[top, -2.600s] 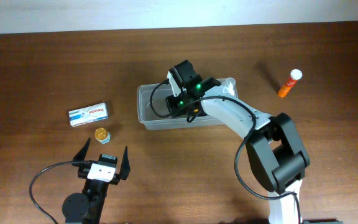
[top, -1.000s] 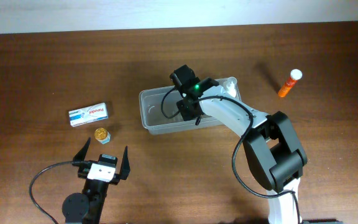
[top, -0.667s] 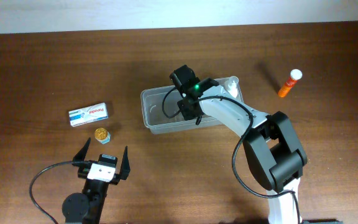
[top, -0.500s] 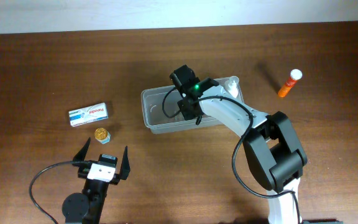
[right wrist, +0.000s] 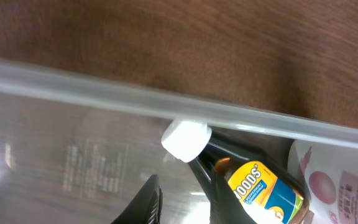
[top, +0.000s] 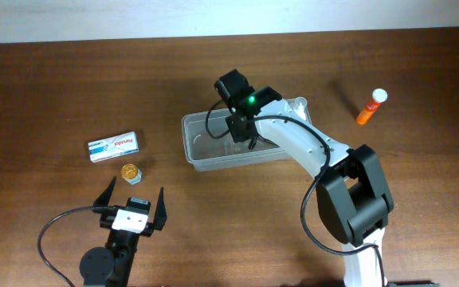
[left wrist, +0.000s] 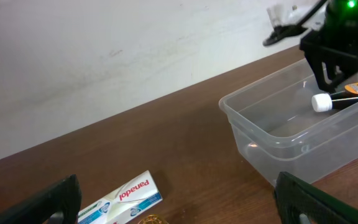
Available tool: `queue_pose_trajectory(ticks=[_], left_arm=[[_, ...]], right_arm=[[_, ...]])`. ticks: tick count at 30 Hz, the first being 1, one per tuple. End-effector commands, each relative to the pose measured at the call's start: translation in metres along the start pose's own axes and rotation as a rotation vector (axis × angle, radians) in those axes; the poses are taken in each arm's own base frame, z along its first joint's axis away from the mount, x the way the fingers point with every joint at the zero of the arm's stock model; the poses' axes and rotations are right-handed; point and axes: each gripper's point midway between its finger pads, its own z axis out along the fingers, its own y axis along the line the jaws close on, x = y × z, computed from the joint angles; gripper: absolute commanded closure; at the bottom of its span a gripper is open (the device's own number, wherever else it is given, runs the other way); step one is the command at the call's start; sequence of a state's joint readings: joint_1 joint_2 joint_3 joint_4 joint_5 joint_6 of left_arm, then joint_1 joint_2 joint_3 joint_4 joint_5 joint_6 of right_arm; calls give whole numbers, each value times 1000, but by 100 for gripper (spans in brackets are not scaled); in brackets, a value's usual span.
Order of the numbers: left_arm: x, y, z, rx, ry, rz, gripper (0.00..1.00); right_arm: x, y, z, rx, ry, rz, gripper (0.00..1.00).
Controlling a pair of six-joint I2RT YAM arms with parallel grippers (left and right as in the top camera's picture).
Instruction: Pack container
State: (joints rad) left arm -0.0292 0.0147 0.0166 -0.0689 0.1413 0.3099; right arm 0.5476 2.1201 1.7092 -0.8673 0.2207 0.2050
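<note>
The container (top: 196, 148) is a clear shallow tub at the table's middle; it also shows in the left wrist view (left wrist: 263, 146), and its rim (right wrist: 104, 87) crosses the right wrist view. Inside it lies a dark bottle (right wrist: 253, 183) with a white cap and a yellow-blue label, seen from the left wrist too (left wrist: 337, 99). Beside the bottle is a pink-and-white packet (right wrist: 337, 183). My right gripper (top: 244, 134) hangs over the tub's inside, nearly shut and holding nothing, its tips (right wrist: 182, 205) just left of the bottle. My left gripper (top: 136, 191) stands open near the front edge (left wrist: 176, 208).
A white-and-blue Panadol box (top: 114, 146) (left wrist: 120, 198) lies left of the tub. A small gold-capped item (top: 131, 172) sits just in front of it. An orange tube with a white cap (top: 370, 106) lies at the far right.
My right wrist has drawn back toward the tub's far side, and the tub has slid slightly to the right. The left arm has not moved.
</note>
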Motion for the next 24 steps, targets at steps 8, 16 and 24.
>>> queue_pose_trajectory(ticks=[8, 16, 24], left_arm=[[2, 2, 0, -13, 2, -3, 1], [2, 2, 0, -13, 2, -3, 1], [2, 2, 0, -13, 2, -3, 1]], right_arm=[[-2, -16, 5, 11, 13, 185, 81], [-5, -19, 10, 8, 1, 216, 81], [-2, -22, 24, 6, -17, 229, 81]])
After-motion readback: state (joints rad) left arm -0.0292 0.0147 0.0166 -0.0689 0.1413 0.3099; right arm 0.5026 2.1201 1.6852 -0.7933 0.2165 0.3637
